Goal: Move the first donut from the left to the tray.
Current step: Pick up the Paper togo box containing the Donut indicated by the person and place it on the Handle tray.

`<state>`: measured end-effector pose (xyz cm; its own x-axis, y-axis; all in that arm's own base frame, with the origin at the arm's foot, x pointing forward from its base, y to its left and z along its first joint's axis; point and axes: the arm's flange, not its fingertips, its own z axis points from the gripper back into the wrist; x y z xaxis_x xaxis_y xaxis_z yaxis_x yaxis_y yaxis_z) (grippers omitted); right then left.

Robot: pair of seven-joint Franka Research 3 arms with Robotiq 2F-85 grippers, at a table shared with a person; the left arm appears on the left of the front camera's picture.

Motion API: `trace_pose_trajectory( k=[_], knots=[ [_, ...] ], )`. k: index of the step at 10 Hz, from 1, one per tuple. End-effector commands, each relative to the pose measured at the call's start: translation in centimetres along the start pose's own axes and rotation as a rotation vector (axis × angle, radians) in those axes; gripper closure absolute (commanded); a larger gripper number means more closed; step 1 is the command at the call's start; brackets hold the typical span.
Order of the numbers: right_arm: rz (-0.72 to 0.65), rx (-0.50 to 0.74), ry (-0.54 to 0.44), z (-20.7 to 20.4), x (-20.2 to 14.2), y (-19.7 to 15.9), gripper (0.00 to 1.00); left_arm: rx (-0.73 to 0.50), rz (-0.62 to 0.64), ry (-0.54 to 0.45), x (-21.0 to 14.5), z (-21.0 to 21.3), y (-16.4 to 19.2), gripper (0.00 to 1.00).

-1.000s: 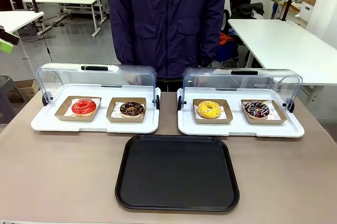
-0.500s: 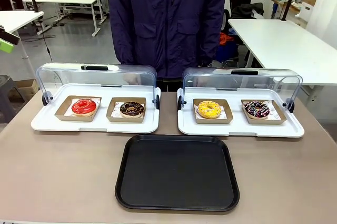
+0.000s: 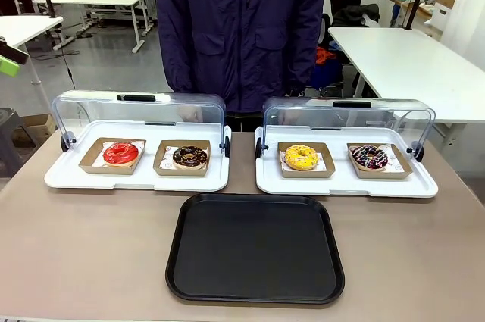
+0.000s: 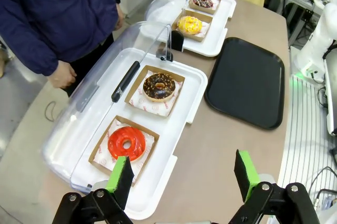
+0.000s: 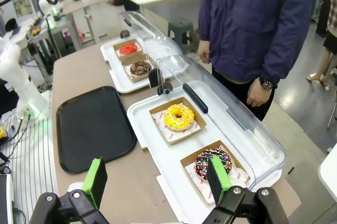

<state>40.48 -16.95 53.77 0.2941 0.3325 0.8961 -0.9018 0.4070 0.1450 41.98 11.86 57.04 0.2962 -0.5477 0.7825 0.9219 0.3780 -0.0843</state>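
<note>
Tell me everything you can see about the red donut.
The red donut is a glossy glazed ring, whole and lying flat. It sits on white paper in a shallow brown cardboard holder, at the left end of the left white tray, beside a chocolate donut. The tray's clear lid stands open behind it. Nothing else touches it.

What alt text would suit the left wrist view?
The left gripper, jaws open, points down toward a red-glazed donut in a cardboard holder on a white tray with its clear lid open; a chocolate donut sits beside it, a black tray nearby.
</note>
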Motion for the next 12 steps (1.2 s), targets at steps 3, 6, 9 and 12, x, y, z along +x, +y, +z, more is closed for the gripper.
trace_pose_trajectory(
  k=[3,6,9,12],
  knots=[
    [0.010,0.004,-0.011,-0.08,0.14,-0.06,0.00,-0.007,-0.008,-0.015,0.08,0.07,-0.02,0.00],
    [0.010,0.004,-0.011,-0.08,0.14,-0.06,0.00,-0.007,-0.008,-0.015,0.08,0.07,-0.02,0.00],
    [0.010,0.004,-0.011,-0.08,0.14,-0.06,0.00,-0.007,-0.008,-0.015,0.08,0.07,-0.02,0.00],
    [0.010,0.004,-0.011,-0.08,0.14,-0.06,0.00,-0.007,-0.008,-0.015,0.08,0.07,-0.02,0.00]
  ],
)
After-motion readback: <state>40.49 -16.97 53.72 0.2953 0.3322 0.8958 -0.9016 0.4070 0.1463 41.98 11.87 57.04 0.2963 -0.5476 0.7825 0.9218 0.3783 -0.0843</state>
